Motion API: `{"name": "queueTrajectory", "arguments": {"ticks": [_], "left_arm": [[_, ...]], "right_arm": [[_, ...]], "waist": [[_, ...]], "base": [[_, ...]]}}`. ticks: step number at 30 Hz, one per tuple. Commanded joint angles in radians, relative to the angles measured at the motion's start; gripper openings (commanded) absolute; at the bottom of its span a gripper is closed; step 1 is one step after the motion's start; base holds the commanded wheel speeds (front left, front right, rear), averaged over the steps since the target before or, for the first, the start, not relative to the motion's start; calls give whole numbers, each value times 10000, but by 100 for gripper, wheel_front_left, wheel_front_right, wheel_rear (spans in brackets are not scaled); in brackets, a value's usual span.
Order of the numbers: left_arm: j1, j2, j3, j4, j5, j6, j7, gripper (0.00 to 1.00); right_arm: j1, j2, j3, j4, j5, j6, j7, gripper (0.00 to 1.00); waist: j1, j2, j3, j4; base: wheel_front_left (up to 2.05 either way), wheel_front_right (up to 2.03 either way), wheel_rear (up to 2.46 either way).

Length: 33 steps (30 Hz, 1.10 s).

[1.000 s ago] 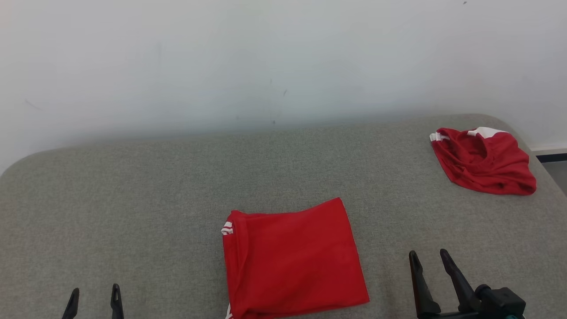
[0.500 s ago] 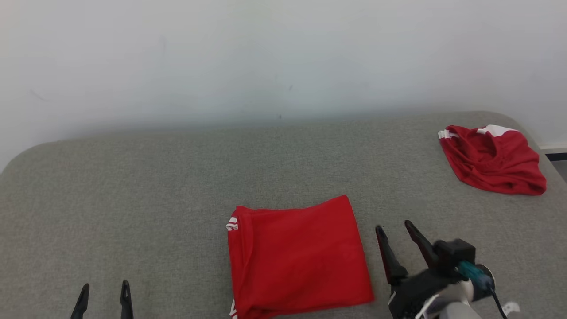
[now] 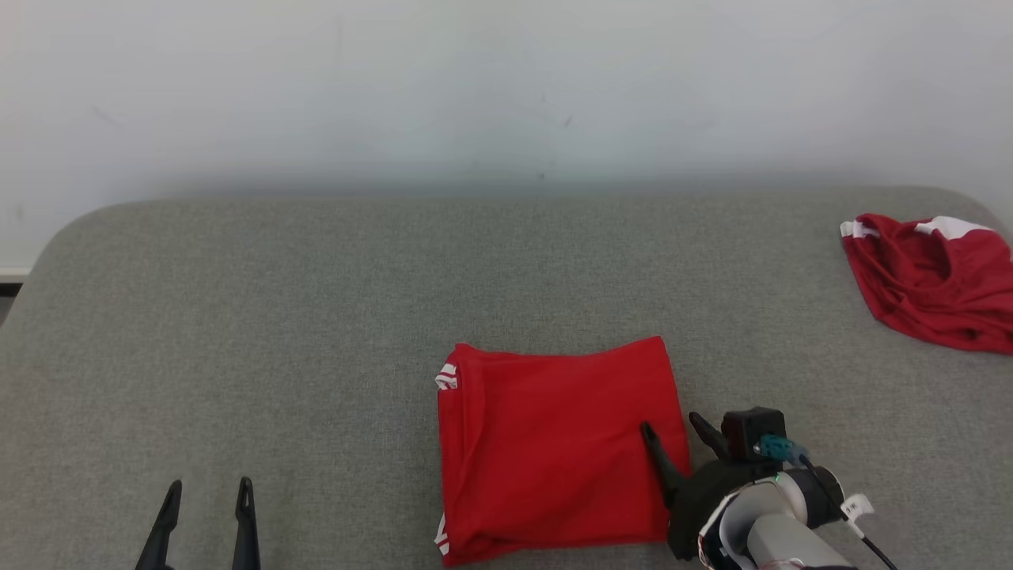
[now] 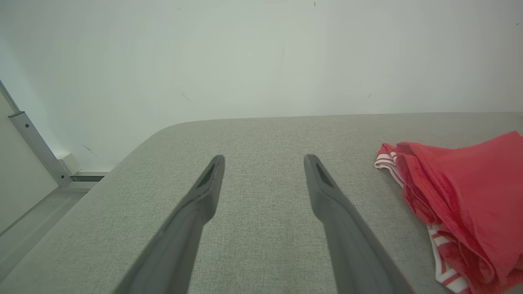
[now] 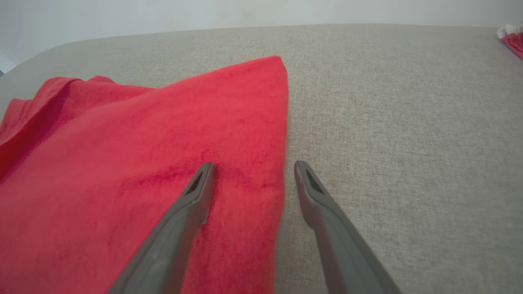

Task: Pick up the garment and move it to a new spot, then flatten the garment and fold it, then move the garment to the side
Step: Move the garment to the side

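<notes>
**Head view:** Two red garments lie on one grey table (image 3: 316,317) with rounded corners, against a pale wall (image 3: 475,95). The folded red garment (image 3: 554,447) is a near-square with white stripes at its left corners and rests in the near middle. The crumpled red garment (image 3: 934,285), trimmed in white, sits well apart at the far right edge. My left fingers (image 3: 244,522), two dark tapered prongs, stand wide apart over bare table at lower left, holding nothing. My right fingers (image 3: 661,467), just as wide and also empty, straddle the folded garment's right edge.

**Left wrist view:** This angle adds the stacked layers along the folded garment's left side and a red-and-white striped hem (image 4: 439,245) peeking out beneath. A metal rail (image 4: 36,149) runs past the table's corner.

**Right wrist view:** Up close, one finger is over soft red knit and the other over coarse woven grey. I cannot tell whether either touches. A scrap of the crumpled garment shows at upper right.
</notes>
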Motion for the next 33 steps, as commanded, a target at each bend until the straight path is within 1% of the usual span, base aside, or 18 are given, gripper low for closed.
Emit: {"name": "queueTrajectory", "arguments": {"ticks": [1,4,5,6,7,8,10,14,19,25,28,30,33], "left_arm": [[-184,-44,-30,0,-55,3,-31,100],[-339,-61,-106,41,-21,-7,-31,100],[-339,-61,-106,41,-21,-7,-31,100],[-384,-62,-125,62,-6,-15,-31,100],[-402,-70,-145,80,9,-19,-31,100],[-415,-76,-159,95,17,-20,-31,100],[-451,-85,-146,112,16,-12,-31,100],[-518,-102,-142,175,-39,-6,-31,100],[-663,-59,-170,112,-25,-36,-29,100],[-1160,-89,-350,-205,-40,-76,-31,100],[-1526,-94,-462,-334,-71,-77,-31,100],[-1800,-40,-549,-390,-12,-88,-31,100],[-2257,90,-701,-506,59,-103,-31,100]], "right_arm": [[-292,75,81,381,120,-22,-47,100],[-652,207,225,1121,347,-22,198,100],[-652,207,225,1121,347,-22,198,100],[-773,243,262,1236,450,-22,169,69],[-836,275,353,1355,487,-22,139,26],[-859,312,428,1447,580,-22,97,0],[-925,319,546,1533,782,-22,-37,0],[-1285,98,797,1416,1146,-22,-306,0],[-1982,-440,1490,982,1393,-22,-453,0],[-3271,-1563,2242,653,1780,-22,-297,0],[-3874,-2317,2591,560,1959,-22,-186,0],[-4374,-2894,2685,513,2118,-22,-158,0],[-5069,-3553,2797,461,2365,-22,-78,0]], "waist": [[-1,0,219,85],[-1,0,361,144],[-1,0,361,144],[-1,0,394,158],[-1,0,409,164],[-1,0,417,154],[-1,0,425,99],[-1,0,455,-42],[-1,0,754,-268],[-1,0,1690,-572],[-1,0,2241,-713],[-1,0,2647,-810],[-1,0,3366,-979]], "base": [[0,0,0],[0,0,0],[0,0,0],[0,0,0],[0,0,0],[0,0,0],[0,0,0],[0,0,0],[0,0,0],[0,0,0],[0,0,0],[0,0,0],[0,0,0]]}}
